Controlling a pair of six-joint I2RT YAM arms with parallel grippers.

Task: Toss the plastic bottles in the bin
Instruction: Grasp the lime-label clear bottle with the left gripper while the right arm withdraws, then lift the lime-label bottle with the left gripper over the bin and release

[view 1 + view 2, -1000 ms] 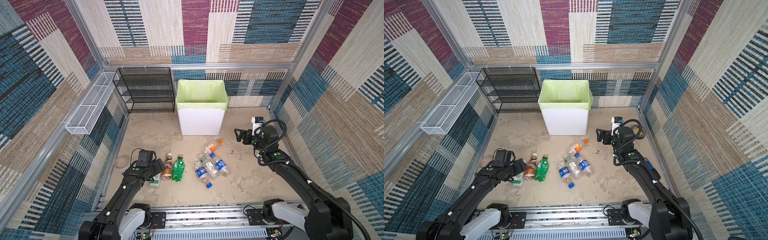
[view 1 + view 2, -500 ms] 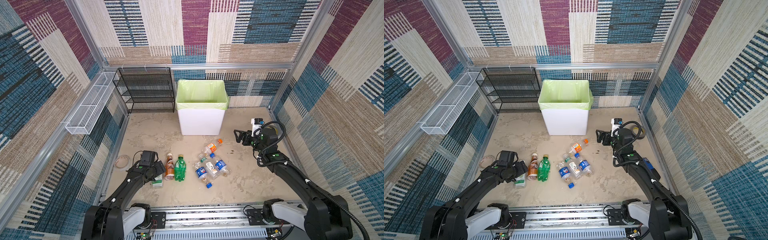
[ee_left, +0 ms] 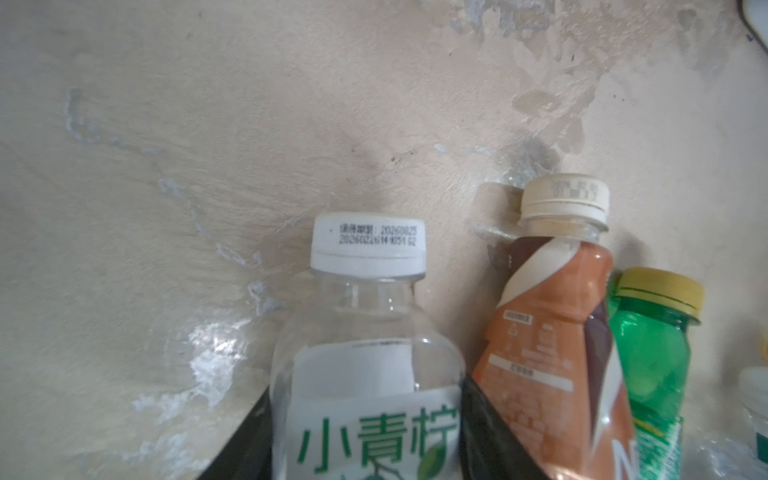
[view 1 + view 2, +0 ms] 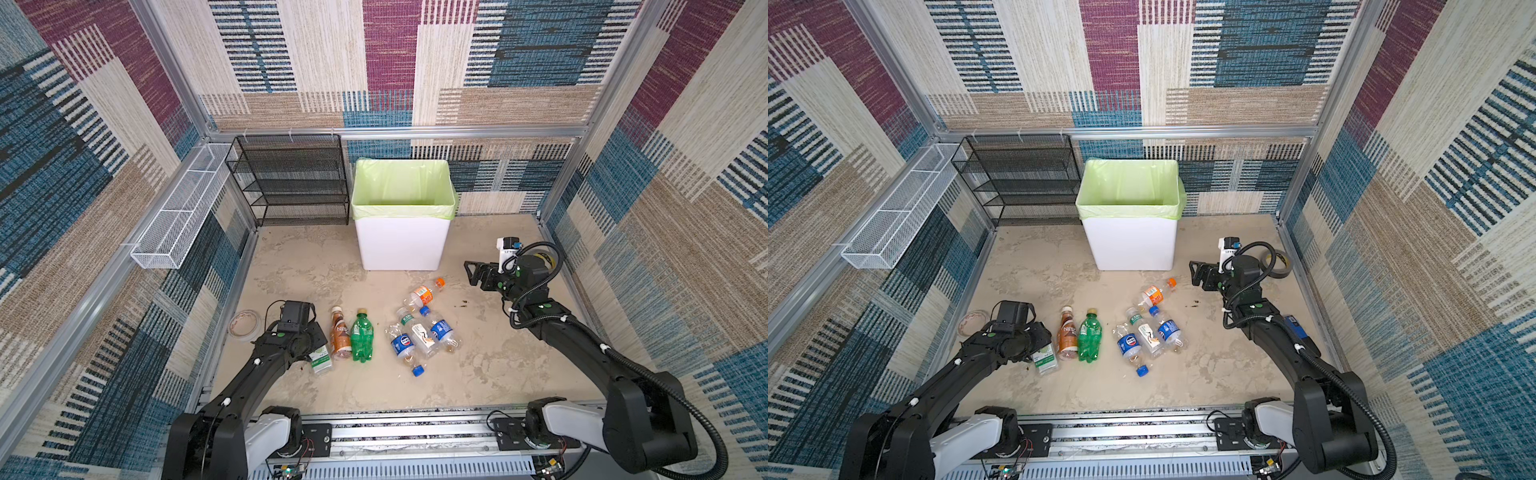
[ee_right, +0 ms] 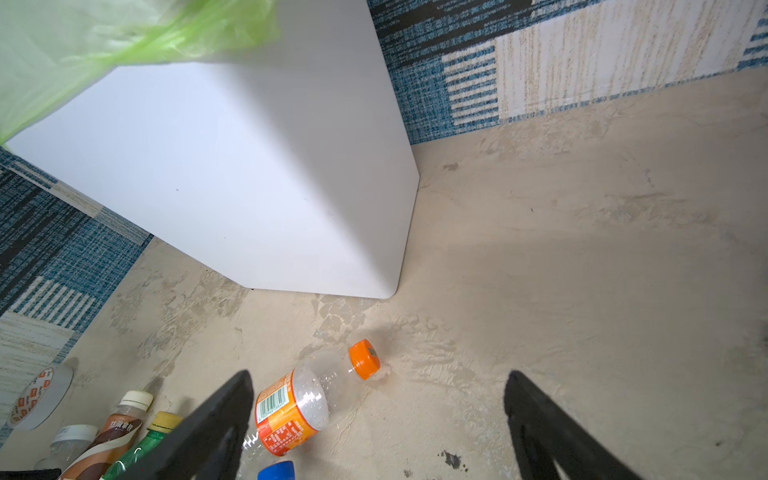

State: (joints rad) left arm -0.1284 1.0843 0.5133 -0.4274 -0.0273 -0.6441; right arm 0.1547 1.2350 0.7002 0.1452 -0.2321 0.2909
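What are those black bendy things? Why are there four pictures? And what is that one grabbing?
Those are two robot arms with pinching claws for hands. Two pictures look down on the whole scene from above. The two close-ups come from a small camera on each arm's wrist. Drink bottles lie on the floor: a brown bottle, a green bottle, an orange-capped bottle and some blue-labelled bottles. They belong in the white bin. The left claw is squeezed shut on a clear bottle with a white cap. The right claw is open, holds nothing, and faces the orange-capped bottle.
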